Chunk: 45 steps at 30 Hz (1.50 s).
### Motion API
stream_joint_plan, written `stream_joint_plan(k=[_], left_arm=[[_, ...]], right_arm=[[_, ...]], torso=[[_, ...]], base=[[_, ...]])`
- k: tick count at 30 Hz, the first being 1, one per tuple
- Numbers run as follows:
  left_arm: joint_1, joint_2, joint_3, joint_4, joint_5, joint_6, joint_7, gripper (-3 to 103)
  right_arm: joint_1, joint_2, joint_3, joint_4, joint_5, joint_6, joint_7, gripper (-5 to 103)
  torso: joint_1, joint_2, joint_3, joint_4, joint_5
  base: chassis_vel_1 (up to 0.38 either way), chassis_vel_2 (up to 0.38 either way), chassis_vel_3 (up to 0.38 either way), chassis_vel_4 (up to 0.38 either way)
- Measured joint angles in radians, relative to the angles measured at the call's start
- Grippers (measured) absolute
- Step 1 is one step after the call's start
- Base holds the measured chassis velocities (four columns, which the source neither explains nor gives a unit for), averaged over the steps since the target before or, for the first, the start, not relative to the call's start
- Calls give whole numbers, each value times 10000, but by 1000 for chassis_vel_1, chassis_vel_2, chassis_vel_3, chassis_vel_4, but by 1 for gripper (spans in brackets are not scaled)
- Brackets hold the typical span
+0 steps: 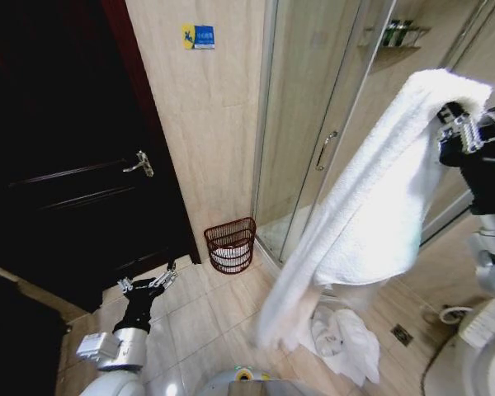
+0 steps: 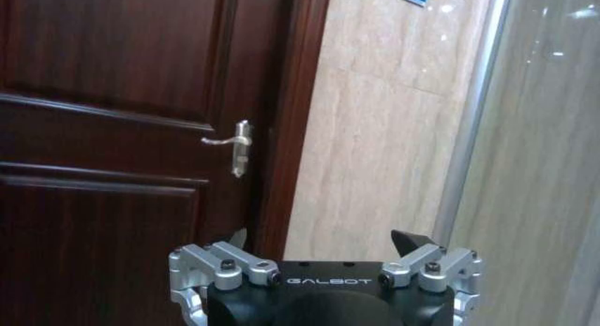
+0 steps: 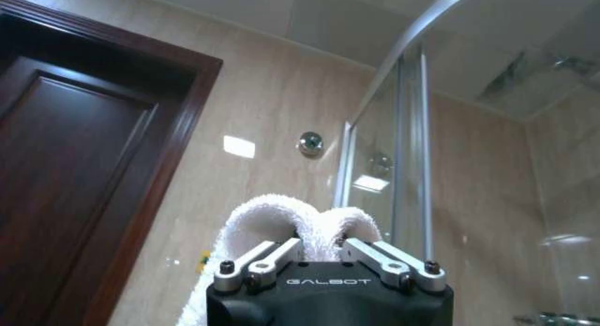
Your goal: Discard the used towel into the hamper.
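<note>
Head view: the right gripper [image 1: 458, 111], raised high, pinches a fold of the thick white terry towel [image 1: 371, 206], whose nubby cloth drapes below it in a long soft sheet. Well below and across from that gripper, the small round reddish-brown wire hamper [image 1: 230, 244] stands on beige floor tiles against the wall. The left gripper [image 1: 148, 283] hangs low, fingers spread, empty.
</note>
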Motion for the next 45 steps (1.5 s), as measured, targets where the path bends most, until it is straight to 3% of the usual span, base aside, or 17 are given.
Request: stream_joint_plan(k=[17,22,27,35,45], left_arm=[[0,0,0,0,0,0,0,100],[0,0,-1,0,0,0,0,100],[0,0,-1,0,0,0,0,100],[0,0,-1,0,0,0,0,100],[0,0,-1,0,0,0,0,100]], right_arm=[[81,-72,21,64,241,2,-138,5],[234,-239,48,-230,242,5,-210,5],[380,-386,-59,-463,238,14,-261,5],[848,-877,-295,-1202,314,41,-426,5],[563,-402,-184,-887,216,40,-424,5]], torso=[[1,-1,1,2,-3],[1,-2,0,7,-1],[1,-2,1,-5,0],[0,-1,0,3,-5],[0,-1,0,0,-1]], base=[[82,81,76,81],[105,96,84,88],[0,0,0,0],[0,0,0,0],[0,0,0,0]])
